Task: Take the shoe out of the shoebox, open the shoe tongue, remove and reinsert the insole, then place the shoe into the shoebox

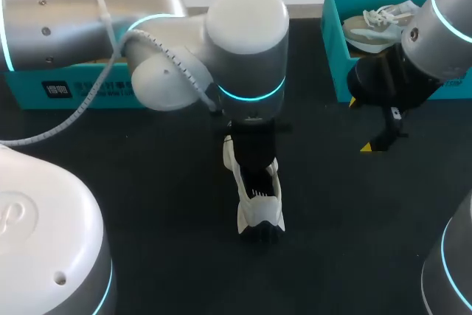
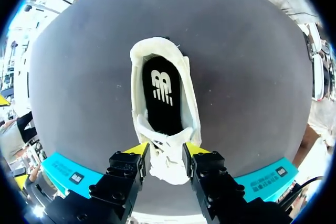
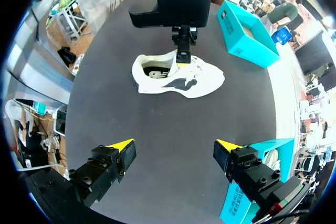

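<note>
Left gripper (image 2: 165,149) pinches the tongue (image 2: 167,165) of the white shoe (image 1: 259,208), which sits sole-down in the middle of the black table (image 1: 147,204) (its black insole (image 2: 160,95) shows inside). Right gripper (image 3: 174,146) hangs with its fingers spread wide and nothing between them, near a teal shoebox (image 1: 335,64) that holds a second shoe (image 1: 376,23).

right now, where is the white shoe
The shoe stands on its sole near the middle of the black table in the head view, directly under the left arm. The left gripper pinches its tongue.
</note>
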`<state>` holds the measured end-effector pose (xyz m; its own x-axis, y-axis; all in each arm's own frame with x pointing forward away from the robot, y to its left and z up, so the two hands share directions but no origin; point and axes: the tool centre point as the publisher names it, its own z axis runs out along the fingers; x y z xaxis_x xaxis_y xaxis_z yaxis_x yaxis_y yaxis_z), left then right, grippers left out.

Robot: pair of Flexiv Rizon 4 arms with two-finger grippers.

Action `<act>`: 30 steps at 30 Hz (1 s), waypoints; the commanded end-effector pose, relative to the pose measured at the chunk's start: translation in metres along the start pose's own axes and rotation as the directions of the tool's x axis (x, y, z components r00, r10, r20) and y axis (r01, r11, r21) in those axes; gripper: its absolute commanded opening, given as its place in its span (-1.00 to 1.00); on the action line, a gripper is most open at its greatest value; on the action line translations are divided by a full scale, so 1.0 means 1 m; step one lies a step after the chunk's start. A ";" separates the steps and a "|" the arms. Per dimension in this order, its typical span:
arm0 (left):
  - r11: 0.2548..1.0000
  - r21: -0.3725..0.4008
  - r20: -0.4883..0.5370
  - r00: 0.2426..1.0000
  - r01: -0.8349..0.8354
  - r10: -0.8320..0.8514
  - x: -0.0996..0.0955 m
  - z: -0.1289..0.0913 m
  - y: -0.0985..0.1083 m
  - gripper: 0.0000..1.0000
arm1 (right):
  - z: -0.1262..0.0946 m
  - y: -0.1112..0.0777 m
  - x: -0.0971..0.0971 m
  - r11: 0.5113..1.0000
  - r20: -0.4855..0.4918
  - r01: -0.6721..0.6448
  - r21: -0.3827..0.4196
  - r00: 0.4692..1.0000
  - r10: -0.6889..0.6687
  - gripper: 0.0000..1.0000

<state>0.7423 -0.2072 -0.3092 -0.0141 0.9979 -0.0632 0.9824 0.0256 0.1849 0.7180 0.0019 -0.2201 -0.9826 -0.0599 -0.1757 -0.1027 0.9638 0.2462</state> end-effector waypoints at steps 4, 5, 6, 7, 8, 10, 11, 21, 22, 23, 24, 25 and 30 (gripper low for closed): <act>0.999 0.031 -0.012 1.000 -0.017 0.017 0.007 0.004 -0.009 -0.32 | 0.001 0.000 0.001 1.000 0.002 -0.001 0.003 1.000 0.001 1.00; 0.999 0.032 -0.017 1.000 -0.016 0.017 0.007 0.007 -0.010 -0.36 | 0.001 0.000 0.001 1.000 0.002 -0.001 0.003 1.000 0.001 1.00; 0.999 0.036 -0.020 1.000 -0.012 0.013 0.007 0.010 -0.011 -0.38 | 0.001 0.000 0.001 1.000 0.002 -0.001 0.003 1.000 0.001 1.00; 0.999 0.039 -0.022 1.000 -0.009 0.009 0.007 0.013 -0.013 -0.43 | 0.001 0.000 0.001 1.000 0.002 -0.001 0.003 1.000 0.001 1.00; 0.999 0.055 -0.018 1.000 0.000 0.001 0.007 0.015 -0.014 -0.49 | 0.001 0.000 0.001 1.000 0.002 -0.001 0.003 1.000 0.001 1.00; 0.998 0.060 -0.017 1.000 0.009 -0.008 0.006 0.018 -0.016 -0.51 | 0.001 0.000 0.001 1.000 0.002 -0.001 0.003 1.000 0.001 1.00; 0.998 0.062 -0.018 1.000 0.015 -0.014 0.006 0.018 -0.017 -0.52 | 0.001 0.000 0.001 1.000 0.002 -0.001 0.003 1.000 0.001 1.00; 0.996 0.062 0.002 0.998 0.068 -0.068 0.005 0.002 -0.009 -0.43 | 0.001 0.000 0.001 1.000 0.002 -0.001 0.003 1.000 0.001 1.00; 0.996 0.061 -0.001 0.997 0.071 -0.071 0.004 0.004 -0.008 -0.42 | 0.001 0.000 0.001 1.000 0.002 -0.001 0.003 1.000 0.001 1.00; 0.995 0.064 -0.009 0.997 0.073 -0.072 0.003 0.006 -0.009 -0.40 | 0.001 0.000 0.001 1.000 0.002 -0.001 0.003 1.000 0.001 1.00; 0.995 0.067 -0.011 0.997 0.074 -0.074 0.003 0.009 -0.010 -0.43 | 0.001 0.000 0.001 1.000 0.002 -0.001 0.003 1.000 0.001 1.00; 0.994 0.065 -0.010 0.996 0.084 -0.083 0.002 0.012 -0.012 -0.47 | 0.001 0.000 0.001 1.000 0.002 -0.001 0.003 1.000 0.001 1.00; 0.987 0.083 -0.046 0.990 0.138 -0.134 0.005 0.021 -0.023 -0.23 | 0.001 0.000 0.001 1.000 0.002 -0.001 0.003 1.000 0.001 1.00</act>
<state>0.7246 -0.1979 -0.3275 -0.1377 0.9894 -0.0468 0.9855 0.1416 0.0935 0.7179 0.0019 -0.2200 -0.9826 -0.0599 -0.1759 -0.1028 0.9638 0.2460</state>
